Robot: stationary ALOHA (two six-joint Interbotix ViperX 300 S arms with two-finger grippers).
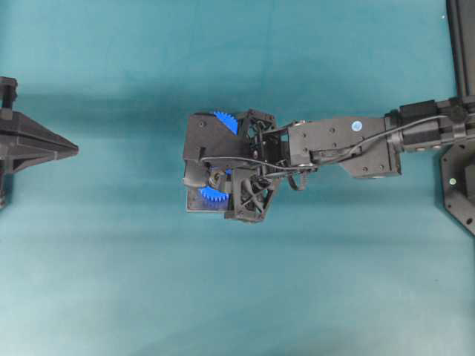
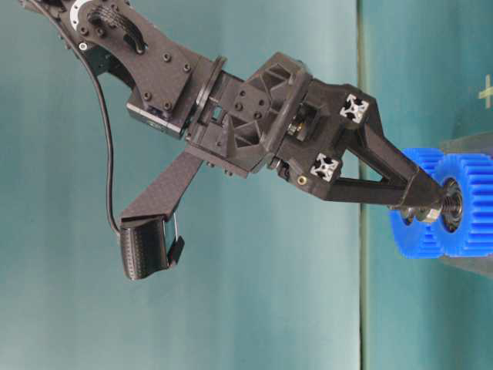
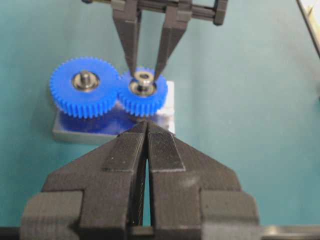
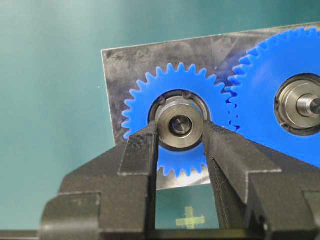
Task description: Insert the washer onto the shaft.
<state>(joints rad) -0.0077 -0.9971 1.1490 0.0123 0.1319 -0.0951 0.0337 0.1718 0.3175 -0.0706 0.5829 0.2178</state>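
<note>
- At the centre of the right wrist view, the right claw has its two fingers part-way closed, pinching a grey metal washer from both sides.
- That washer sits right over the hub of the small blue gear, and a dark round shaft end shows through its hole.
- The small gear meshes with the big blue gear at the right edge of that view; both lie on a grey metal plate.
- In the left wrist view, upper middle, the right claw's finger tips come down onto the washer atop the small gear, with the big gear to its left.
- Low in the same view, the left claw has its fingers pressed together, nothing between them, short of the plate.
- From overhead, the left claw rests at the left edge, well apart from the gears, while the right claw hangs over them at the middle.
- In the table-level view, the right claw meets the washer at the gear's hub.
</note>
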